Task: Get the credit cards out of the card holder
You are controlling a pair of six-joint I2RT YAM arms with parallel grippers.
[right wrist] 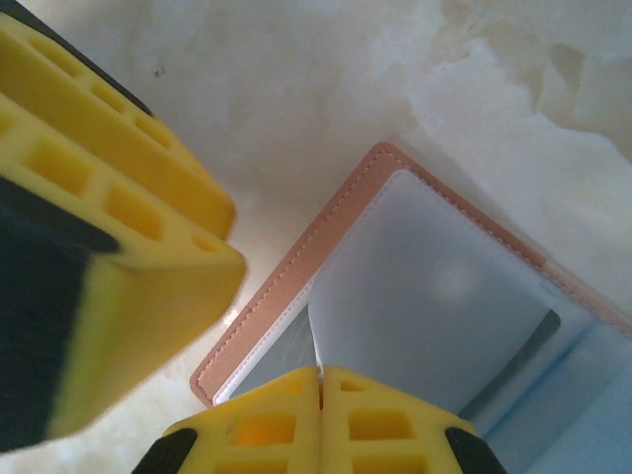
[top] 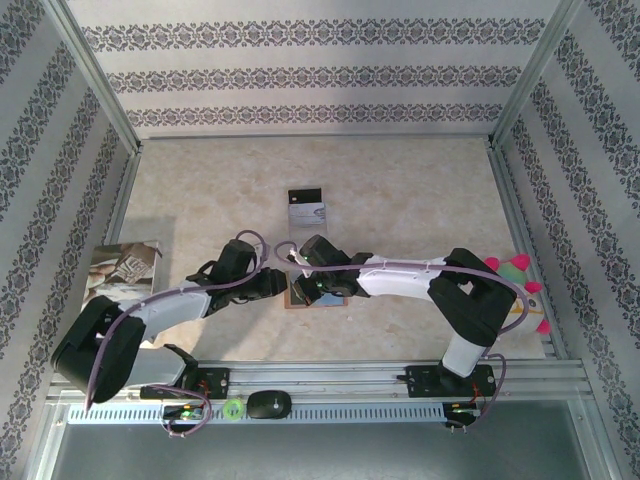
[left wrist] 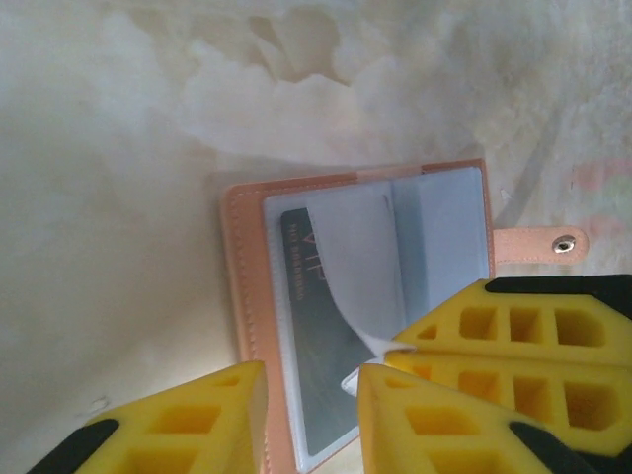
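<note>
The card holder [left wrist: 242,296], tan leather, lies open on the table under both grippers [top: 298,299]. Its clear plastic sleeves show a dark grey credit card [left wrist: 316,326] printed "VIP". My right gripper [right wrist: 318,373] is shut on the corner of one clear sleeve page [right wrist: 434,296] and holds it lifted off the card; its yellow fingers [left wrist: 523,331] come in from the right in the left wrist view. My left gripper [left wrist: 311,380] hovers at the holder's near edge with a narrow gap between its jaws. The leather rim and the card's end lie in that gap.
A silvery clear case with a black end [top: 305,208] lies farther back on the table. A magazine [top: 120,268] sits at the left edge and a pink and green toy [top: 520,275] at the right. The holder's snap strap [left wrist: 538,245] sticks out to its side.
</note>
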